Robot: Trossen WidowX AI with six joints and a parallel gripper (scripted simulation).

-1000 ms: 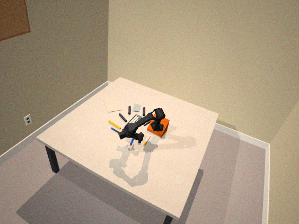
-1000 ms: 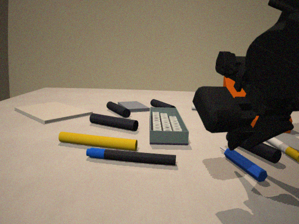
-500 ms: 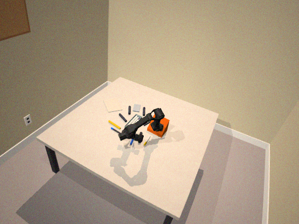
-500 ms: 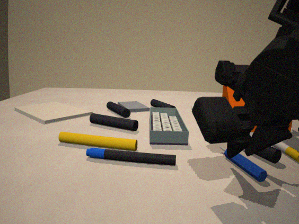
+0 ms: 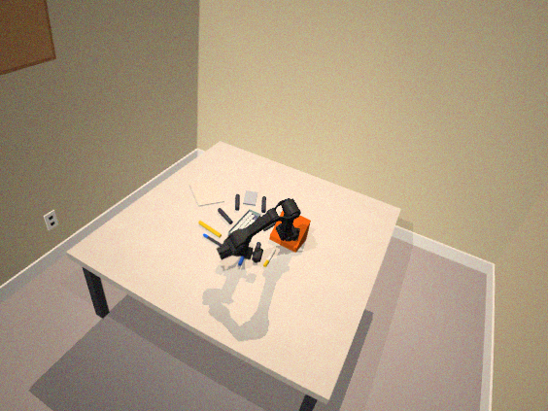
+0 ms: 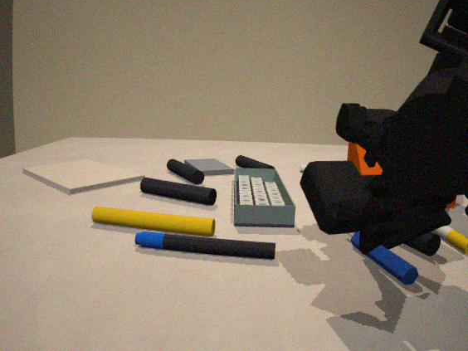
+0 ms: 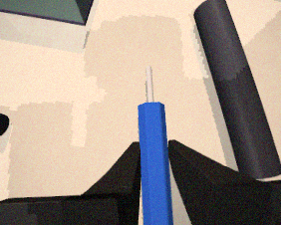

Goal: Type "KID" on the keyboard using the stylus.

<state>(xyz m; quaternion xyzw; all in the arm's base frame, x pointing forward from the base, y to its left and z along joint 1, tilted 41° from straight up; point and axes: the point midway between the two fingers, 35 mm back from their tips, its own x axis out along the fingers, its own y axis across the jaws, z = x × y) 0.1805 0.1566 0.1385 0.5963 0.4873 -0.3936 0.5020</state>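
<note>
The blue stylus [image 7: 154, 159] [image 6: 390, 262] [image 5: 241, 261] lies on the desk with its thin white tip [image 7: 148, 82] pointing away from the wrist camera. My gripper [image 7: 153, 146] [image 6: 373, 241] [image 5: 241, 254] is low over the desk, and its two dark fingers press the stylus body from both sides. The small grey-green keyboard [image 6: 264, 216] [image 5: 243, 222] with white keys sits left of the gripper in the exterior view. A corner of the keyboard [image 7: 45, 10] shows at the top left of the wrist view.
A dark cylinder [image 7: 234, 95] [image 6: 423, 243] lies close beside the stylus, and a yellow-white pen [image 6: 454, 237] beyond it. A yellow marker [image 6: 153, 221], a blue-capped black marker [image 6: 207, 246], more dark cylinders [image 6: 178, 191], a grey pad [image 6: 209, 166] and a paper pad [image 6: 80, 174] lie around the keyboard.
</note>
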